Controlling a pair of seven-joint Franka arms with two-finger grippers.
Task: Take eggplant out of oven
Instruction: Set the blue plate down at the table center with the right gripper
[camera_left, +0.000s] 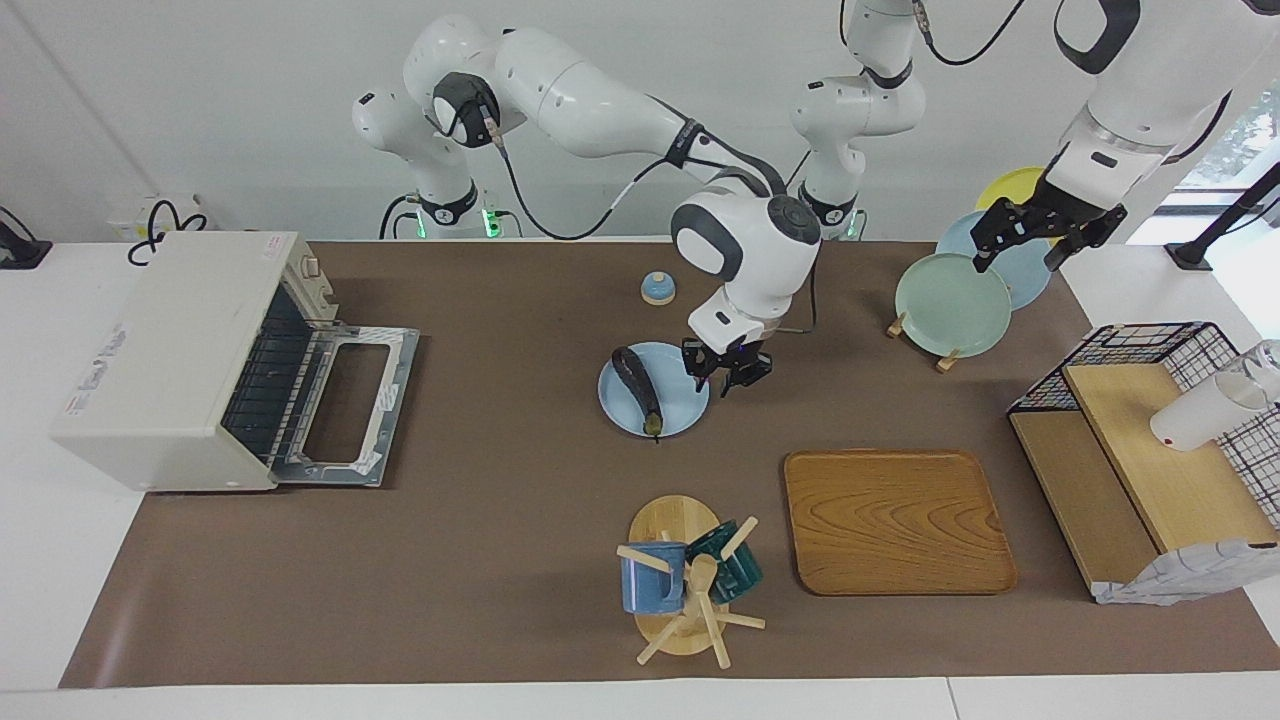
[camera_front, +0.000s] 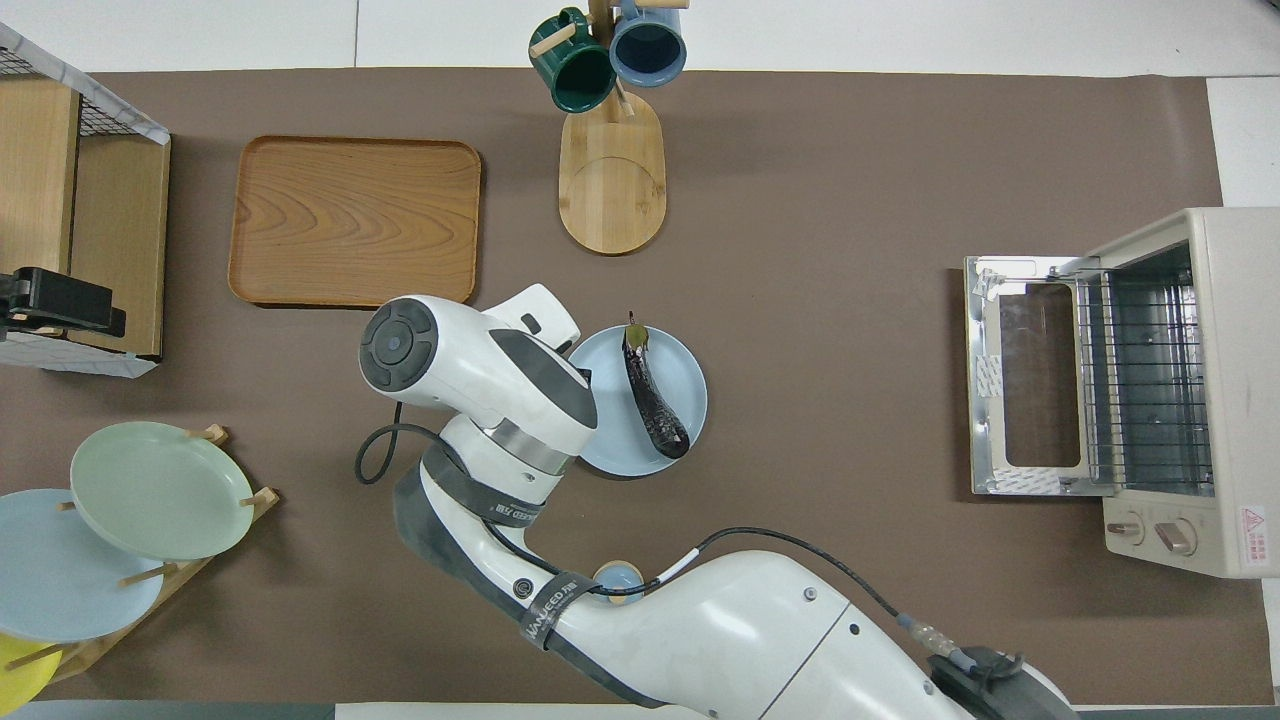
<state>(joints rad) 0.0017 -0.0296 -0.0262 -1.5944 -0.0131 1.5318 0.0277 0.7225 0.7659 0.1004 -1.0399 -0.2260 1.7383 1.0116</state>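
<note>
The long dark eggplant (camera_left: 638, 384) (camera_front: 652, 395) lies on a light blue plate (camera_left: 682, 398) (camera_front: 690, 385) in the middle of the table, well away from the oven. The off-white oven (camera_left: 170, 350) (camera_front: 1200, 390) stands at the right arm's end, its door (camera_left: 350, 405) folded down flat and its wire rack bare. My right gripper (camera_left: 722, 384) is open just off the plate's rim, on the side toward the left arm's end. The overhead view hides it under its own wrist. My left gripper (camera_left: 1010, 260) hangs open over the wire-and-wood shelf, waiting.
A plate rack (camera_left: 952, 305) with green, blue and yellow plates stands near the left arm. A wooden tray (camera_left: 897, 520), a mug tree (camera_left: 685, 585) with two mugs, a wire-and-wood shelf (camera_left: 1150, 440) and a small blue knob (camera_left: 657, 288) are also on the mat.
</note>
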